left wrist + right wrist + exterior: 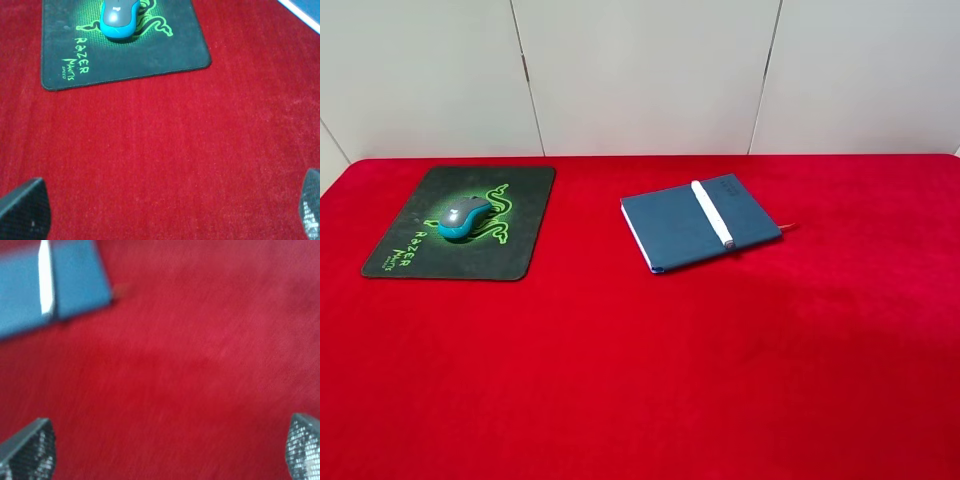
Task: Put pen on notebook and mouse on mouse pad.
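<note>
**Operator:** How far along are you?

**Me:** By the look of it, both halves are done. The pen [712,212] lies across the notebook [680,228], resting on its blue cover, and the notebook's red ribbon pokes out at the edge nearer my right side. The mouse [464,217] sits on the mouse pad [525,225], right over the green logo, well inside the pad's border.

**Operator:** And your jaws?

**Me:** Both are spread wide and hold nothing. In my left wrist view the left gripper [160,212] shows only a fingertip at each lower corner, with bare red cloth between them; the mouse [119,19] and pad [165,57] are well ahead of it. The right gripper [167,450] looks the same, fingertips far apart over cloth, with the notebook [75,285] and pen [46,282] off ahead. That view is blurred, so I read little detail from it.

**Operator:** Anything left to do?

**Me:** Nothing I can see, judging from how things lie. Neither arm appears in the high camera, so I judge they are back clear of the work area.

**Operator:** The surface and the room?

**Me:** The table [650,380] wears a red velvety cloth, flat, with no other objects in sight. Behind it stands a plain pale wall [640,70] made of panels with thin seams.
</note>
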You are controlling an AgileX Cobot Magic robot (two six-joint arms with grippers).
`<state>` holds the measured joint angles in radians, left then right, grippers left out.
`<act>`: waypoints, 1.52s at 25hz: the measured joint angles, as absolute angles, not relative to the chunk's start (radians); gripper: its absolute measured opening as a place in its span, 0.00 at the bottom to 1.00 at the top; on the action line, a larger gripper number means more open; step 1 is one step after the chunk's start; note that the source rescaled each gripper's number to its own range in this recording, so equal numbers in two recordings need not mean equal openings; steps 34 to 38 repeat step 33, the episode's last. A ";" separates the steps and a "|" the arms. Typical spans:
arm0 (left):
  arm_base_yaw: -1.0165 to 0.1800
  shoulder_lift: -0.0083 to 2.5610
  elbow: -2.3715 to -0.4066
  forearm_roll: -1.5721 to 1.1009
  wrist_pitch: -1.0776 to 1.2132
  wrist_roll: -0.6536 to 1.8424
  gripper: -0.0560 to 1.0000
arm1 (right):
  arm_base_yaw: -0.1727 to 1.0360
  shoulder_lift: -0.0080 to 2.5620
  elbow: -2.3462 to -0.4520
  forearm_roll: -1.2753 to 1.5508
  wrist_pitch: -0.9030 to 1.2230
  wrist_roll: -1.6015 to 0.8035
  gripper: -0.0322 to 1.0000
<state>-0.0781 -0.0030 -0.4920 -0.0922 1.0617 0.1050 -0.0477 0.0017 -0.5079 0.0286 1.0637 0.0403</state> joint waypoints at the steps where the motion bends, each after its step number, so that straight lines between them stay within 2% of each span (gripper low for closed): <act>1: -0.078 -0.003 -0.492 -0.092 1.062 0.105 1.00 | -0.056 -0.004 -0.503 0.024 1.059 0.040 1.00; 38: -0.078 -0.003 -0.492 -0.092 1.062 0.105 1.00 | -0.061 -0.004 -0.487 0.018 1.020 0.040 1.00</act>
